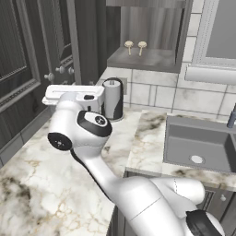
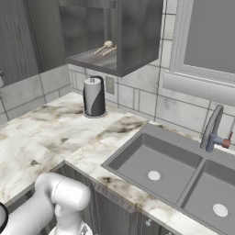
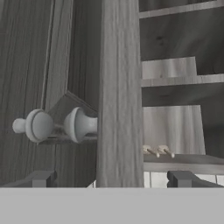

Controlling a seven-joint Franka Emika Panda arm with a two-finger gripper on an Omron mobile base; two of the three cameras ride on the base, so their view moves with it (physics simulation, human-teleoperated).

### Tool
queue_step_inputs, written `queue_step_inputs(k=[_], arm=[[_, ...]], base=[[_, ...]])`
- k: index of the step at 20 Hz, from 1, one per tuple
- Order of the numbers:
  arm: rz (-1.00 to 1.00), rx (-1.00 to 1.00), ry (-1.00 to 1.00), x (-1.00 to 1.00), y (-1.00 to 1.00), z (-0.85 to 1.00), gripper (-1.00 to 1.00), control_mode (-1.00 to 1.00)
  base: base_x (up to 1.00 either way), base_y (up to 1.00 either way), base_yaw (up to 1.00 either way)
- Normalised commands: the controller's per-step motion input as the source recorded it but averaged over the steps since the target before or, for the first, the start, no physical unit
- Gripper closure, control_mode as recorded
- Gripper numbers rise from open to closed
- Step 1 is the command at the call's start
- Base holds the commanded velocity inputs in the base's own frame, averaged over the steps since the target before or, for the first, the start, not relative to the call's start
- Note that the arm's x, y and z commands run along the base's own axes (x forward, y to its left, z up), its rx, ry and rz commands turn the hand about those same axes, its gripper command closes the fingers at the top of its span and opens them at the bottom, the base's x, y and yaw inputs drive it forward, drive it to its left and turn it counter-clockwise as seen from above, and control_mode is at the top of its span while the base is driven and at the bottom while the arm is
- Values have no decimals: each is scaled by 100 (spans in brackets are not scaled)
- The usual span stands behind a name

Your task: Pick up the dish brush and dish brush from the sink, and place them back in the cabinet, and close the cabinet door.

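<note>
Status: both dish brushes (image 1: 135, 46) lie side by side on the bottom board of the cabinet (image 1: 143, 59), in the upper centre of the left base view. In the right base view they appear at the upper centre, inside the open cabinet. The sink (image 2: 151, 165) holds no brush; only its white drain disc (image 2: 154, 175) is present. The pick-and-place portion therefore appears complete.

Remaining step: closing the cabinet door (image 3: 119, 87). In the hand view the door stands edge-on up the centre of the frame, with its round knob (image 3: 79, 125) projecting to the left at mid-height; a second, similar knob sits further left, and it is unclear what it belongs to. The brushes are visible low right of centre, behind the door edge.

Claw (image 3: 112, 179): fingertips are spread fully apart at the bottom of the hand view, one on each side of the door edge, gripping nothing. Contact with the door cannot be confirmed.

A paper towel roll (image 1: 112, 97) stands on the surface (image 1: 37, 179) below the cabinet, apart from the door.
</note>
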Motion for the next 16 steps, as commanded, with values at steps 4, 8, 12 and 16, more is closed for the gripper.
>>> queue_step_inputs(k=[4,8,12,16], arm=[[-4,0,0,16,3,0,-100,-100],[-15,0,-1,10,-4,0,-100,-100],[-23,0,-3,4,-15,0,-100,-100],[-26,0,-4,1,-24,0,-100,-100]], base=[[0,0,0],[0,0,0],[0,0,0],[0,0,0]])
